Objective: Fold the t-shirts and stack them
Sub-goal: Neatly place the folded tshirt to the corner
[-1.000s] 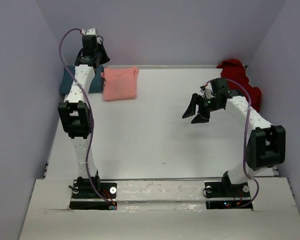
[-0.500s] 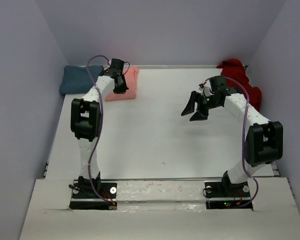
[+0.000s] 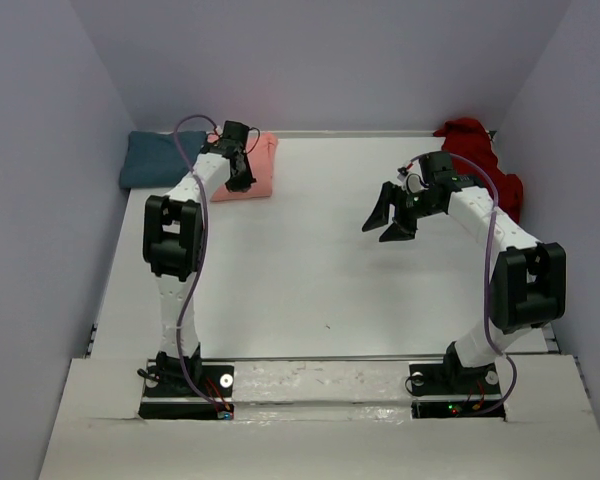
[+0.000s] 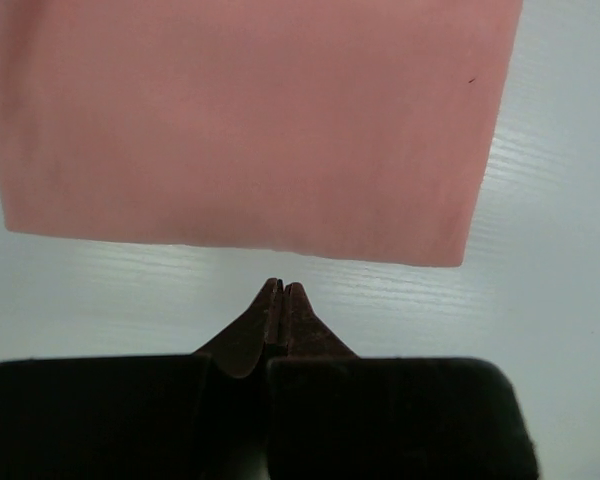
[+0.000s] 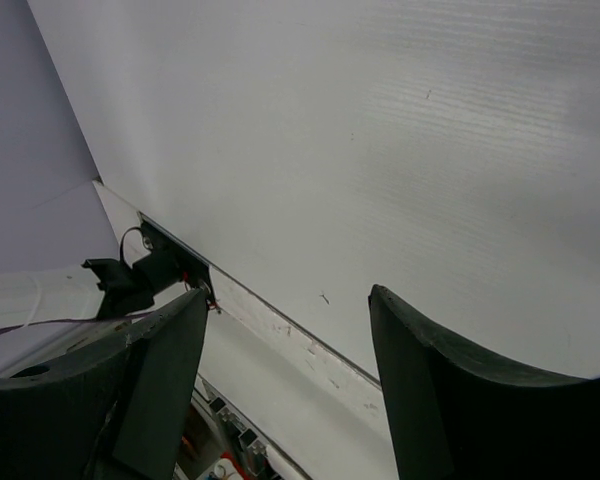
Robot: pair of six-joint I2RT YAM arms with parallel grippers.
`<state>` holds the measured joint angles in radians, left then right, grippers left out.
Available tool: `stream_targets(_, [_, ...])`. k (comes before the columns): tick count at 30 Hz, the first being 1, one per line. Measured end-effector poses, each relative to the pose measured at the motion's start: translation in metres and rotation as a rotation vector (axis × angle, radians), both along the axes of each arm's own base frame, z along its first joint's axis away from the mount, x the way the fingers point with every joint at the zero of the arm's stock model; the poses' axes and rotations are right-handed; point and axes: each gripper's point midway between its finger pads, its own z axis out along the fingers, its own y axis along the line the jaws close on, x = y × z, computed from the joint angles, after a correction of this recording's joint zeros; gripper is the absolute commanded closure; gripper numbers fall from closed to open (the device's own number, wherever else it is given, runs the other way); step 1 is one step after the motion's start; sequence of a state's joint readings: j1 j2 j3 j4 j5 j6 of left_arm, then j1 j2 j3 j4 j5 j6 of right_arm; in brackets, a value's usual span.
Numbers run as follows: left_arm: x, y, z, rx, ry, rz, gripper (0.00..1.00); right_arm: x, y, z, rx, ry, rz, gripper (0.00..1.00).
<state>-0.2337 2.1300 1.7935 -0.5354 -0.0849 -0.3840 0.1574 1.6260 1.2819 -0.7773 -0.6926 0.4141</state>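
Fingertips of the left gripper are pressed together with nothing between them, just short of the near edge of the salmon-pink t-shirt. That shirt lies folded flat on the white table near its far left corner, and the teal t-shirt, also folded, sits just to its left. The right gripper hangs above bare tabletop on the right side with its jaws spread wide and empty, and beyond it the dark red t-shirt is heaped, crumpled, at the far right corner.
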Motion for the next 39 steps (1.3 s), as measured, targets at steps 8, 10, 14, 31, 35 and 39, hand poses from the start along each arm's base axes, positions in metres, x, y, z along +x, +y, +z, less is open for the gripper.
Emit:
stream_targets(8, [-0.006, 0.001, -0.053, 0.023, 0.111, -0.001, 1.00, 0.000, 0.000, 0.000, 0.000, 0.000, 0.000, 0.28])
stream_targets(10, [-0.003, 0.000, -0.051, 0.020, 0.105, 0.001, 1.00, 0.000, 0.000, 0.000, 0.000, 0.000, 0.000, 0.29])
stream_targets(14, [0.002, -0.001, -0.044, 0.017, 0.091, 0.006, 1.00, 0.000, 0.000, 0.000, 0.000, 0.000, 0.000, 0.29])
stream_targets(31, [0.014, -0.001, -0.055, 0.033, 0.088, 0.005, 1.00, 0.000, 0.000, 0.000, 0.000, 0.000, 0.000, 0.28])
stream_targets(35, [0.023, -0.001, -0.055, 0.041, 0.071, 0.002, 1.00, 0.000, 0.000, 0.000, 0.000, 0.000, 0.000, 0.28])
stream_targets(39, [0.027, 0.000, -0.054, 0.045, 0.065, 0.000, 1.00, 0.000, 0.000, 0.000, 0.000, 0.000, 0.000, 0.28])
